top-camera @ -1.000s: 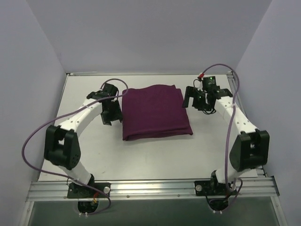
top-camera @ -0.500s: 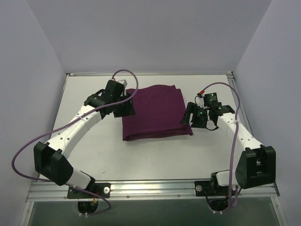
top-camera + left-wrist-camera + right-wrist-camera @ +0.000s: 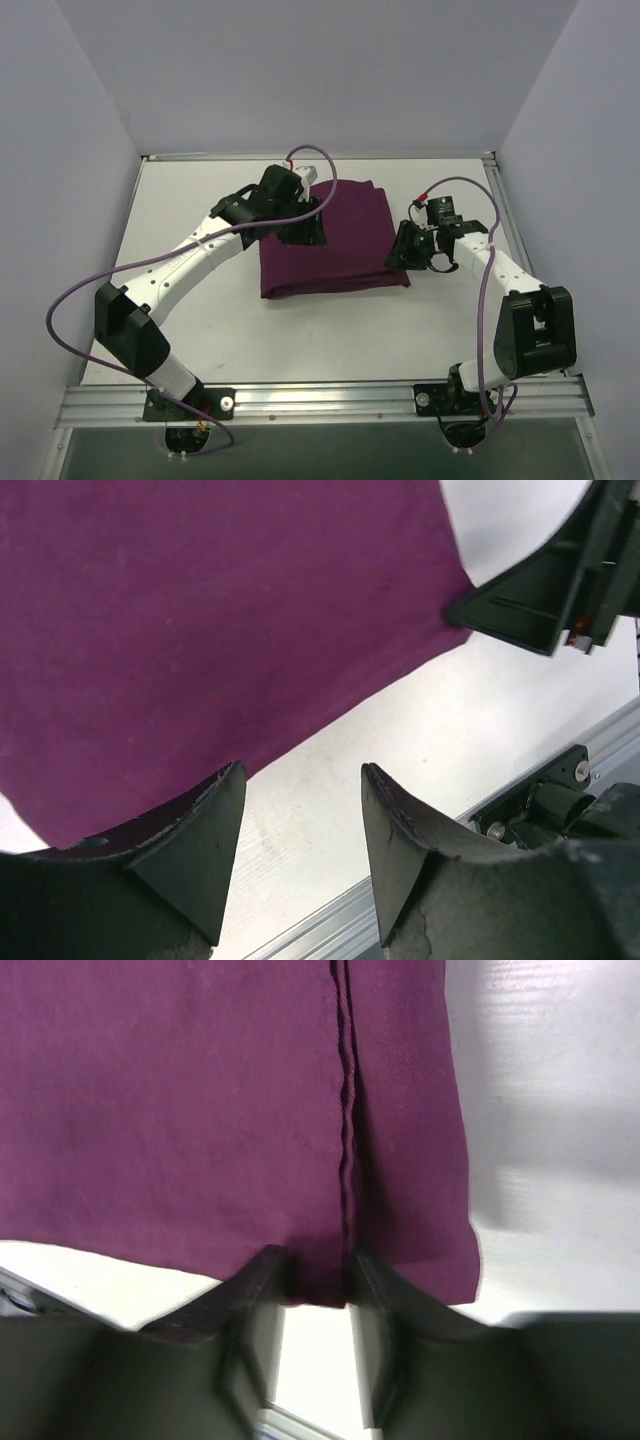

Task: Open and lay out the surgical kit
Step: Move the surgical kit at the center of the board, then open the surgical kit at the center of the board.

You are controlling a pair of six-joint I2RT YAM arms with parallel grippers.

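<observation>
Cloth wrap: judged soft, limp; best pinched at a loose hem fold; left hand held spread above it; right hand parted astride its edge.

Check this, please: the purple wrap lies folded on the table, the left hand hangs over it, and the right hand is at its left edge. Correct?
No. In the top external view the right hand is at the right edge of the purple wrap, not the left. The rest holds: it lies folded on the table, the left hand over it.
</observation>
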